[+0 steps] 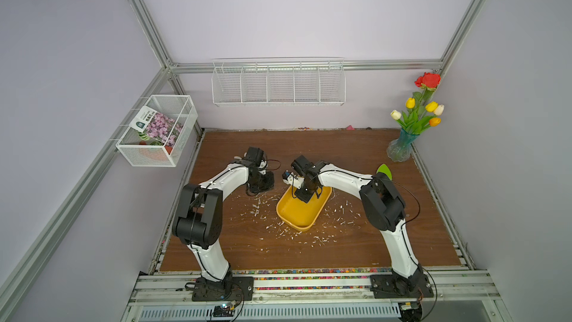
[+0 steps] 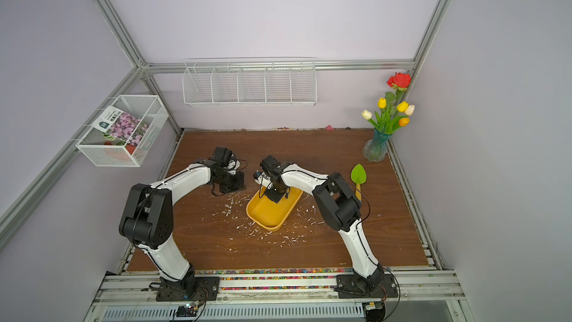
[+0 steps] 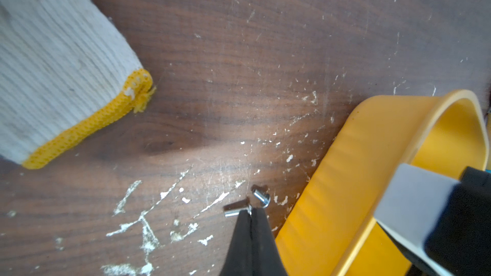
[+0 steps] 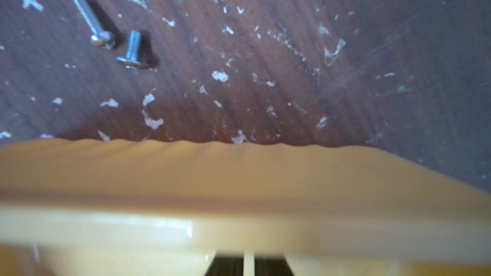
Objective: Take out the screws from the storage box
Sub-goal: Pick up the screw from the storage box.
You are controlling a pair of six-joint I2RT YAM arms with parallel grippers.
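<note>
Two small silvery metal screws [image 4: 130, 51] lie out on the brown wooden counter [image 1: 340, 156], just beside the shallow yellow plastic storage box [image 1: 297, 215]. Left gripper [image 3: 251, 216], jaws together, tip at one. Right gripper [image 4: 248, 261] inside the box, jaws a slit apart; on another screw? Can't tell.

Top views look down; close wrist views share the storage box [image 3: 332, 181].
</note>
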